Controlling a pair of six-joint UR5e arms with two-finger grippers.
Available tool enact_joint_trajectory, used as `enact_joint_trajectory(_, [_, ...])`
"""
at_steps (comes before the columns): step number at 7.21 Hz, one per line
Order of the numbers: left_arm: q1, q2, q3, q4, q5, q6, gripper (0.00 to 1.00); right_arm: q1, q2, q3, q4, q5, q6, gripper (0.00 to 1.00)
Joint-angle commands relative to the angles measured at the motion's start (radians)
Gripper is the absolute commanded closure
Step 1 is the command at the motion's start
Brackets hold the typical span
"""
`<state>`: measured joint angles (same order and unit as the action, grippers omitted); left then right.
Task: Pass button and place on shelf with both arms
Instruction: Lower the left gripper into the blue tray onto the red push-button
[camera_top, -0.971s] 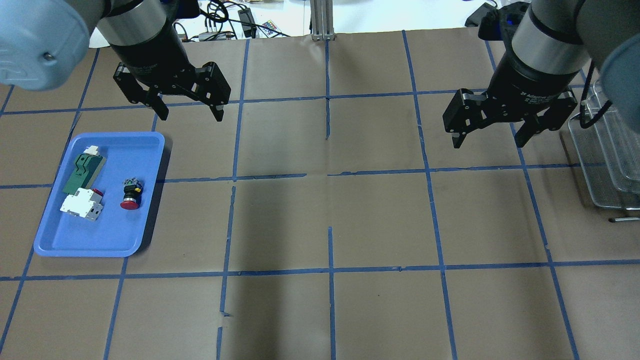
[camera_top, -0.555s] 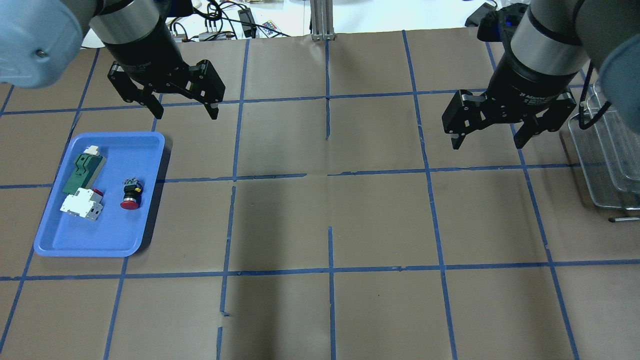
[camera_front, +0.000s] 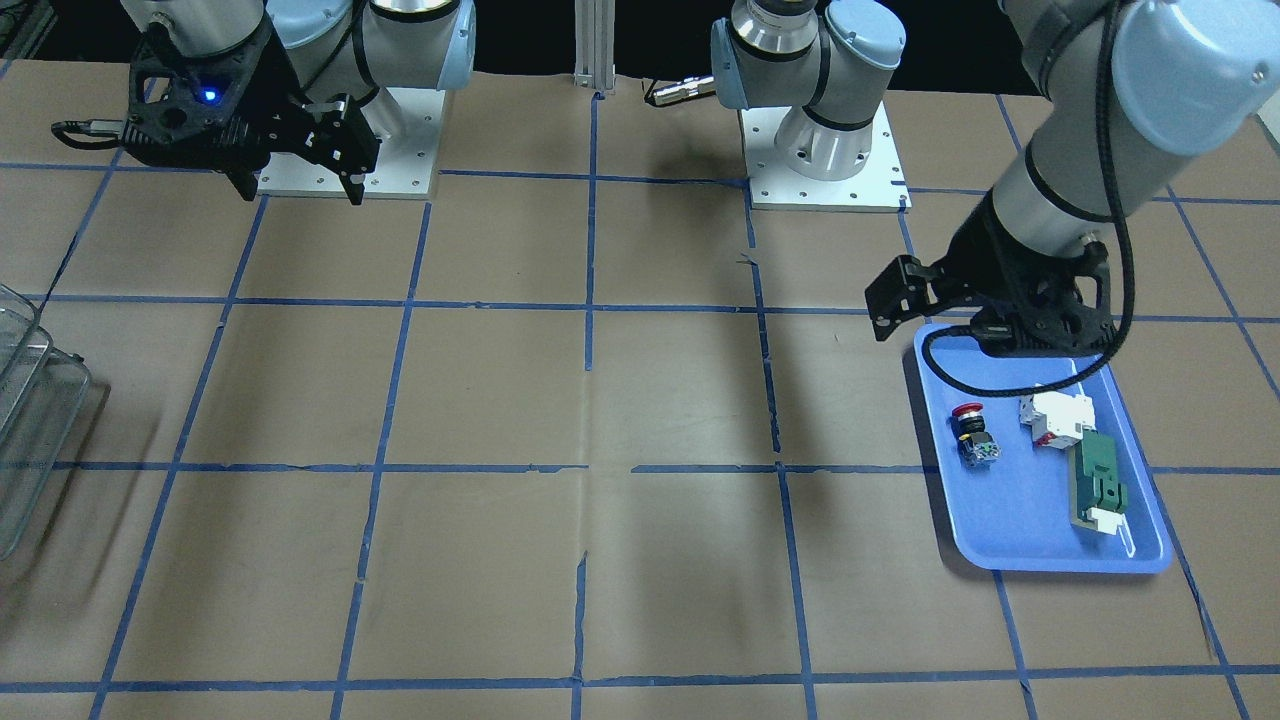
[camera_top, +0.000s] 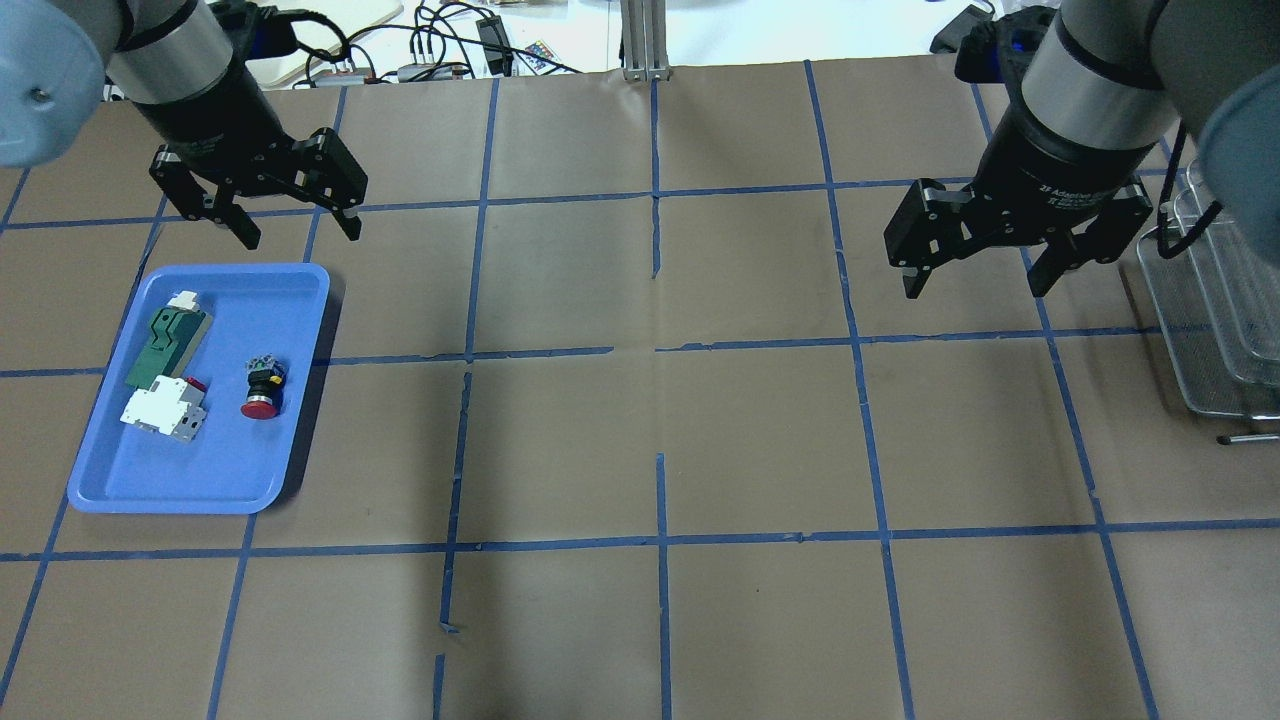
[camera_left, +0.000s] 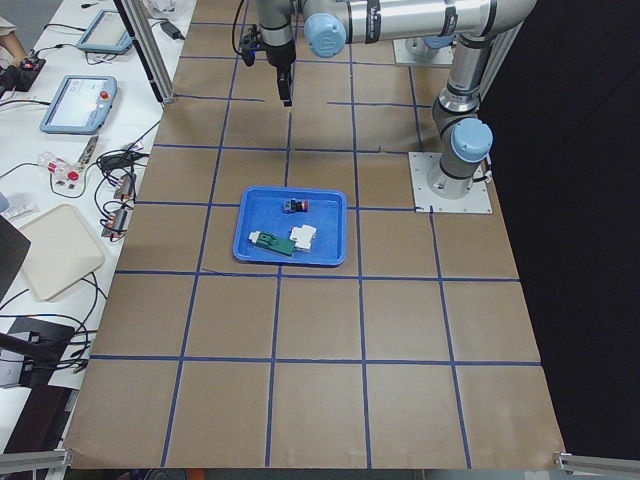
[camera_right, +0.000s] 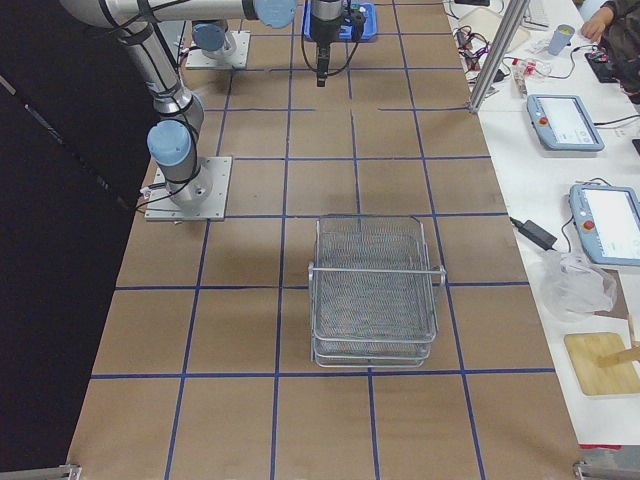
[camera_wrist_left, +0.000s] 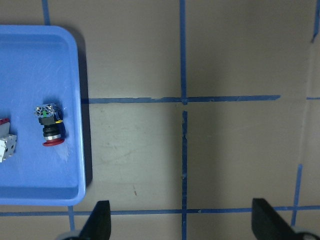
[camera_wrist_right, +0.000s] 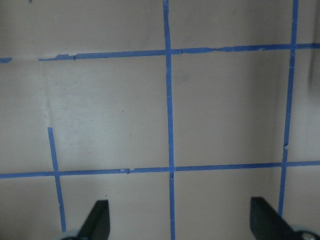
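button (camera_top: 262, 388) aside, we see the brown taped table (camera_top: 660, 440), with the wire shelf (camera_right: 372, 300) at the robot's right end and the blue tray (camera_top: 220, 460) at its left. our left gripper (camera_top: 300, 236) hovers near the tray, jaws spread, empty; the right gripper (camera_top: 976, 289) hangs near the shelf, spread and empty too. in the tray lie a green-and-white part (camera_top: 165, 340), a white breaker (camera_top: 160, 412) and, apart from them, the button on its side.
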<state>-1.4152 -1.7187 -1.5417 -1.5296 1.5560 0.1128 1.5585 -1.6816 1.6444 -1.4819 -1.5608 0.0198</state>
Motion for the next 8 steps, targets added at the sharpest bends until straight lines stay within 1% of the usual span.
enact_joint_trajectory(1, [0.112, -0.059, -0.153, 0.272, -0.004, 0.115, 0.00, -0.002, 0.000, 0.000, 0.002, -0.002, -0.006, 0.00])
enact_joint_trajectory(3, [0.223, -0.113, -0.224, 0.333, -0.007, 0.223, 0.00, -0.003, 0.000, 0.000, 0.000, -0.004, -0.004, 0.00])
enact_joint_trajectory(4, [0.240, -0.151, -0.244, 0.404, 0.001, 0.226, 0.00, -0.002, 0.000, 0.000, 0.002, -0.002, -0.003, 0.00])
enact_joint_trajectory(5, [0.248, -0.177, -0.259, 0.414, 0.006, 0.255, 0.02, 0.000, -0.001, 0.002, 0.003, -0.001, -0.001, 0.00])
enact_joint_trajectory(6, [0.283, -0.192, -0.271, 0.414, 0.004, 0.334, 0.02, -0.003, -0.001, 0.002, 0.020, -0.004, -0.003, 0.00])
enact_joint_trajectory(7, [0.320, -0.206, -0.320, 0.451, 0.004, 0.429, 0.01, -0.003, 0.000, 0.000, 0.017, -0.002, -0.003, 0.00])
enact_joint_trajectory(8, [0.338, -0.209, -0.386, 0.564, 0.004, 0.447, 0.01, -0.003, -0.001, 0.000, 0.018, -0.005, -0.004, 0.00])
